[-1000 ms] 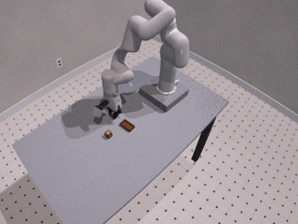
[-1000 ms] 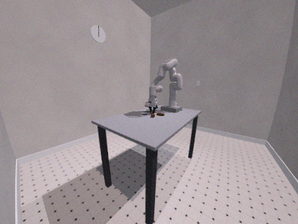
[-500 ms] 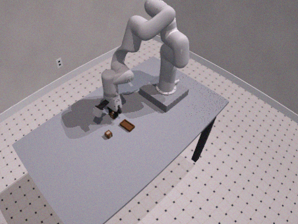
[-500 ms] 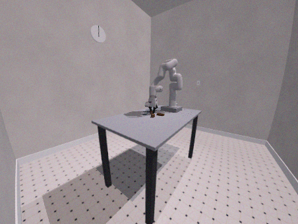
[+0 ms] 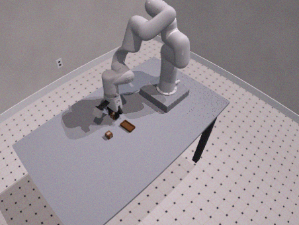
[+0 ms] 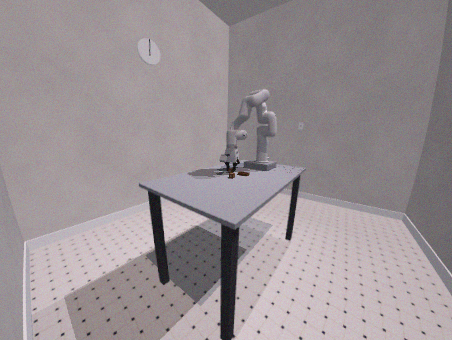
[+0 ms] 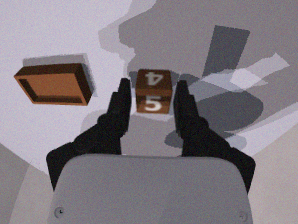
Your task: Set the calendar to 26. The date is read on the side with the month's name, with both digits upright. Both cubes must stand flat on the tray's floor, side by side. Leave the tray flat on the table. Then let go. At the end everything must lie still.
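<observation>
End effector (image 5: 116,113) (image 6: 231,169) (image 7: 153,90): fingers parted partway, a gap on each side of the near cube; grips nothing.
Near cube (image 5: 113,116) (image 7: 153,91): between the fingertips, brown wood, pale digits; one face bears a 4, turned from upright in the wrist view, the adjoining face a 5.
Other cube (image 5: 108,134) (image 6: 231,175): brown, on the worktop (image 5: 99,172) (image 6: 215,195), apart from the end effector; digits too small to read.
Tray (image 5: 128,126) (image 6: 243,174) (image 7: 55,89): reddish-brown, rectangular, raised rim, no cube inside; beside the end effector, left of it in the wrist view.

Gray walls (image 5: 99,20) (image 6: 325,70) enclosed a dotted tile floor (image 5: 258,159) (image 6: 350,260). A round clock (image 6: 149,51) hung above a dark-legged table (image 5: 86,175) (image 6: 200,195).
</observation>
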